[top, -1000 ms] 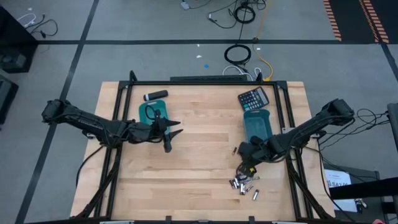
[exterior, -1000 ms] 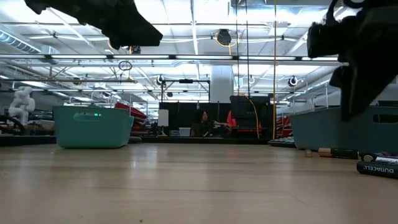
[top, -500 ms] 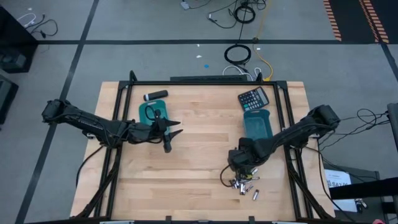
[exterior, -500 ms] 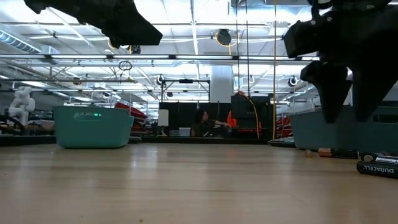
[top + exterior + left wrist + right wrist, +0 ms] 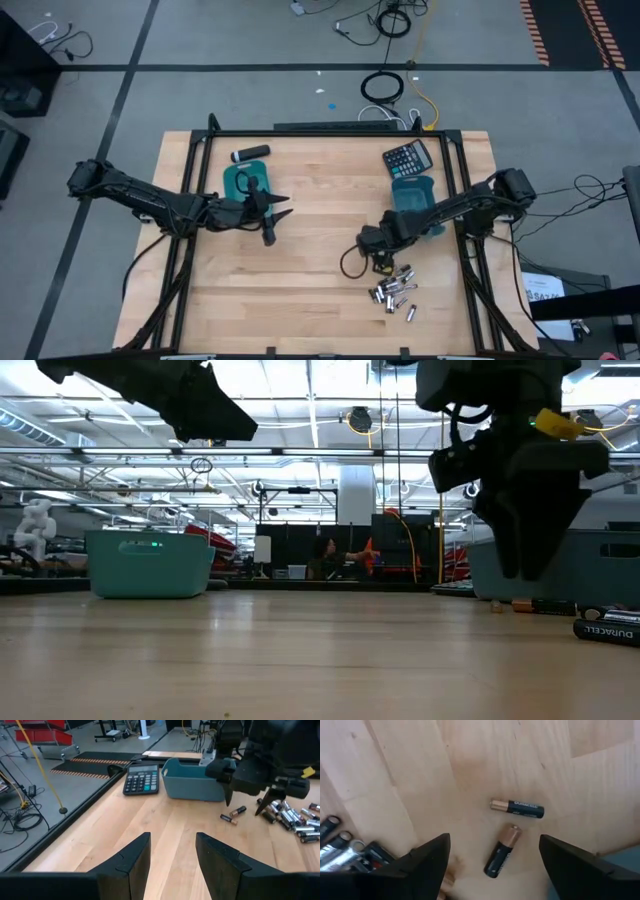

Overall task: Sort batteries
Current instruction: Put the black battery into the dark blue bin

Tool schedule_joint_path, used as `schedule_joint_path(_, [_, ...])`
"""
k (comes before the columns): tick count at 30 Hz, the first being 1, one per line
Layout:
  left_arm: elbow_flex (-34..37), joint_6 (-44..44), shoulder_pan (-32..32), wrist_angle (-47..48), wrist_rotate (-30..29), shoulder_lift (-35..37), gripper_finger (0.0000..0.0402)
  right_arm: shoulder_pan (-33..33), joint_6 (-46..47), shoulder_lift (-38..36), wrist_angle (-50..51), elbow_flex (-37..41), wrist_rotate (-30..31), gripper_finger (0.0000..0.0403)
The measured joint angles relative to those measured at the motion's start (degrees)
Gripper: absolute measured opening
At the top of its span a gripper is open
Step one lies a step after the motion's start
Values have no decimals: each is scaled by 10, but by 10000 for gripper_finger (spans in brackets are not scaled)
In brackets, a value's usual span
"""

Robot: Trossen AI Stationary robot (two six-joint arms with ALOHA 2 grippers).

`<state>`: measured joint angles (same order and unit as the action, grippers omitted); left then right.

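Note:
The batteries (image 5: 393, 293) lie in a loose heap near the table's near right part. Two copper-and-black batteries (image 5: 517, 808) (image 5: 502, 850) lie apart from it on the wood. My right gripper (image 5: 493, 837) hovers open above these two, pointing down, its fingers wide on either side and touching nothing. It shows in the high view as my right gripper (image 5: 380, 262) and in the low view as my right gripper (image 5: 525, 510), clear of the table. My left gripper (image 5: 280, 212) waits open beside the left teal bin (image 5: 243, 182), above the table.
The right teal bin (image 5: 412, 198) stands just beyond the right gripper, with a dark calculator (image 5: 408, 158) behind it. A black cylinder with a white tip (image 5: 250, 154) lies beyond the left bin. One Duracell battery (image 5: 607, 628) lies at the right in the low view. Bare wood lies between the arms.
My right gripper has swung from beside the heap toward the table's left, ending over the two separate batteries; it has stayed open and above the table. The batteries have not moved.

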<state>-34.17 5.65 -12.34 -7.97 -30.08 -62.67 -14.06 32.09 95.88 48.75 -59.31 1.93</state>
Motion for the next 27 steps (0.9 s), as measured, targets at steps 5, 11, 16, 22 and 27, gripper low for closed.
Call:
schedule_joint_path(5, [0,0,0,6,9,0,169,14,21,17,7,0,-40,297])
schedule_joint_path(11, [0,1,-1,12,13,0,169,16,6,70,20,0,-79,296])
schedule_joint_path(16, [0,1,-1,7,14,0,169,17,-4,77,26,-1,-78,296])
schedule_joint_path(22, [0,0,-1,0,14,0,169,17,-8,55,31,2,-65,296])
schedule_joint_path(27, [0,0,-1,-1,16,0,169,17,-41,50,29,1,-50,296])
